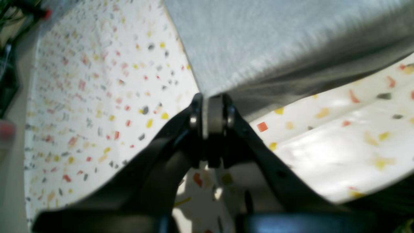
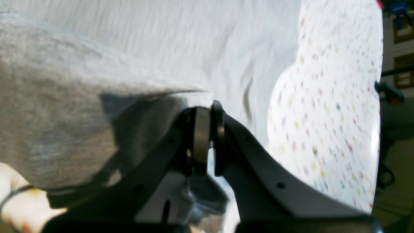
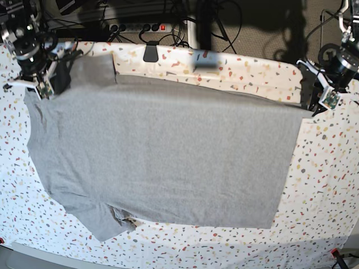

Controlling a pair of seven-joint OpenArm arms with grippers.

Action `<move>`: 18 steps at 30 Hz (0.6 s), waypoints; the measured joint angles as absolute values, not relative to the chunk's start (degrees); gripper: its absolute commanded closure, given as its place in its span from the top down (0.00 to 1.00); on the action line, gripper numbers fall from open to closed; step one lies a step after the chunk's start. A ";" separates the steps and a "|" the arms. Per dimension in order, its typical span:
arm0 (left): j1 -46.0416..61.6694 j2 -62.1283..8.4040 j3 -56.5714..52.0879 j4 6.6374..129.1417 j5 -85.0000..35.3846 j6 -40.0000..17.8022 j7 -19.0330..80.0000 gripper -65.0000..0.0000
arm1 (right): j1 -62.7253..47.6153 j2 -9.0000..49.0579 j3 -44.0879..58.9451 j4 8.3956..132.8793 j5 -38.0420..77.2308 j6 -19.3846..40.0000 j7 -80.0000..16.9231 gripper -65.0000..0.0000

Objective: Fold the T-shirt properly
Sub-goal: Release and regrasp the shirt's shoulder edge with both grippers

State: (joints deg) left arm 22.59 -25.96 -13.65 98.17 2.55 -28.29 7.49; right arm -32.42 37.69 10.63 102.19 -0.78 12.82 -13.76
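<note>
the speckled table (image 3: 325, 168) is largely covered by the grey t-shirt (image 3: 168, 157), spread plain side up. its far hem corner is pinched between the closed left fingers (image 1: 212, 106), and its far shoulder edge is clamped by the right fingers (image 2: 207, 126).

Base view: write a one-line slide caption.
Both end effectors, left and right, pinch the grey T-shirt by its far corners over the speckled table.

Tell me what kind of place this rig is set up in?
Probably a robotics lab or workshop bench. The T-shirt lies on a terrazzo-patterned tabletop, with a power strip and tangled cables behind the far edge, and both arms mounted at the far corners.
</note>
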 measured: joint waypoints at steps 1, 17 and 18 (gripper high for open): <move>21.23 -25.96 -12.71 96.62 2.85 -28.38 7.55 0.00 | -30.61 37.65 9.43 100.88 -0.62 12.86 -13.82 0.00; 3.14 -25.69 -7.86 79.26 2.74 -28.47 7.22 0.00 | -8.12 33.45 0.27 81.69 -1.28 17.85 -13.78 0.00; 3.16 -25.67 -7.86 79.07 3.07 -28.47 7.27 0.00 | -7.92 33.30 0.27 81.34 -1.19 18.13 -13.74 0.00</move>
State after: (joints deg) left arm 3.16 -25.67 -7.86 79.07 3.07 -28.47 7.27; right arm -7.92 33.30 0.27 81.34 -1.19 18.13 -13.74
